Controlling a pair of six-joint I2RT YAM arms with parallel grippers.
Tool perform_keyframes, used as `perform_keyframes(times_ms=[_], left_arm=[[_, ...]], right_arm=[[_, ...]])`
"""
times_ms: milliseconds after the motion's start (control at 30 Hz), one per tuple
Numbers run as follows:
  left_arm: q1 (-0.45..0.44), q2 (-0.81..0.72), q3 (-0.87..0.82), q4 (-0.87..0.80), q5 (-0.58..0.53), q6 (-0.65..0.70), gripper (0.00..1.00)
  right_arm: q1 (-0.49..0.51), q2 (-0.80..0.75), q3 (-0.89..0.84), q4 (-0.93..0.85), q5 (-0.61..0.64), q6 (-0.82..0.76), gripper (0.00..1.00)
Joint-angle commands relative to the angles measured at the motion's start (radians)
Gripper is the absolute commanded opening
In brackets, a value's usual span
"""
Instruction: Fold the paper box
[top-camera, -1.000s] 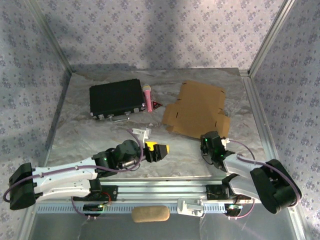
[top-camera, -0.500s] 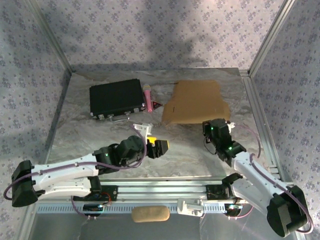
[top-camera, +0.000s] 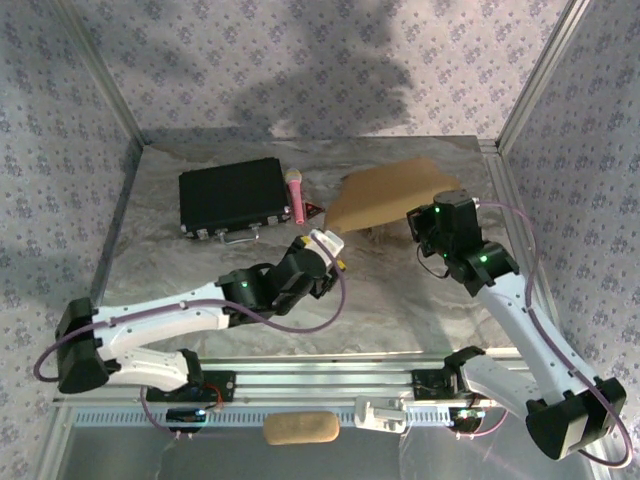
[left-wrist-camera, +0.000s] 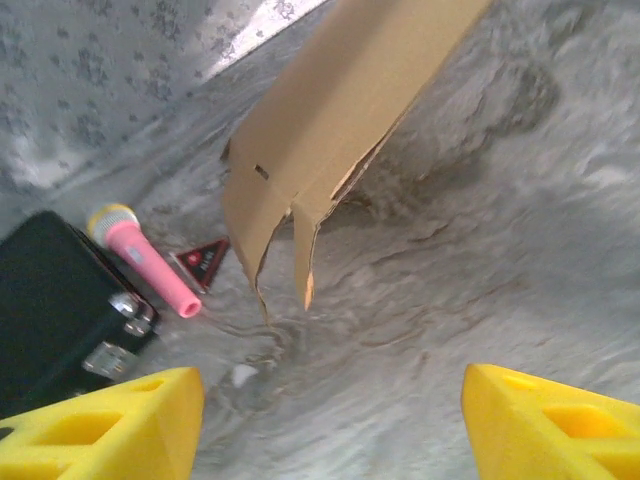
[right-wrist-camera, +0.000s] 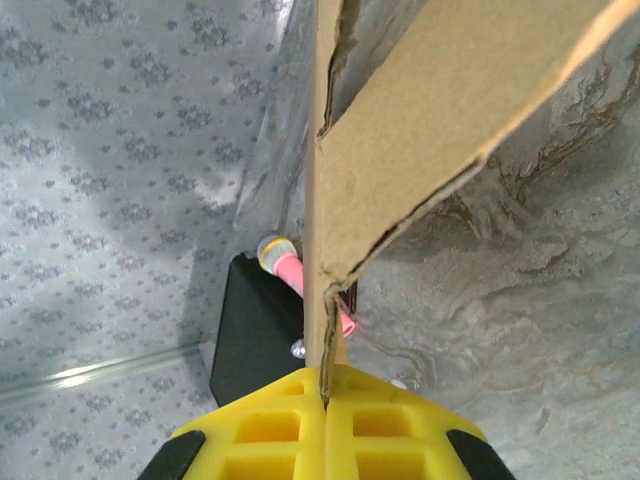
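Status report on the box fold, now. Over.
Right gripper shut on edge of tan cardboard paper box, sheet tilted up. Left gripper open, short of it, touching nothing. Black rectangular case and pink microphone lie left, apart from it.

Right wrist view: paper box (right-wrist-camera: 450, 110) runs off at 12 to 2 o'clock and hides part of the black case (right-wrist-camera: 255, 330) and pink microphone (right-wrist-camera: 283, 262). Left wrist view: my left fingertips (left-wrist-camera: 110, 425) are cut off at 6, the case at 9. Red triangular thing (left-wrist-camera: 205, 258) is too small to identify.
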Motion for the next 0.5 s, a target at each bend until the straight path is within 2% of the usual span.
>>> perform_keyframes(times_ms=[0,100,300,400,467], left_arm=[[-0.011,0.043,0.006,0.133,-0.073,0.309,0.72],[-0.007,0.099,0.004,0.234,-0.091,0.447,0.75],[0.047,0.233,0.102,0.268,-0.101,0.525,0.75],[0.055,0.289,0.146,0.275,-0.117,0.564,0.68],[0.056,0.319,0.179,0.256,-0.123,0.575,0.52]], right_arm=[[-0.007,0.008,0.060,-0.093,-0.043,-0.058,0.00],[-0.009,0.001,0.083,-0.097,-0.054,-0.067,0.00],[-0.012,0.002,0.123,-0.140,-0.083,-0.085,0.00],[-0.012,0.002,0.145,-0.158,-0.097,-0.097,0.00],[-0.013,-0.001,0.156,-0.171,-0.104,-0.105,0.00]])
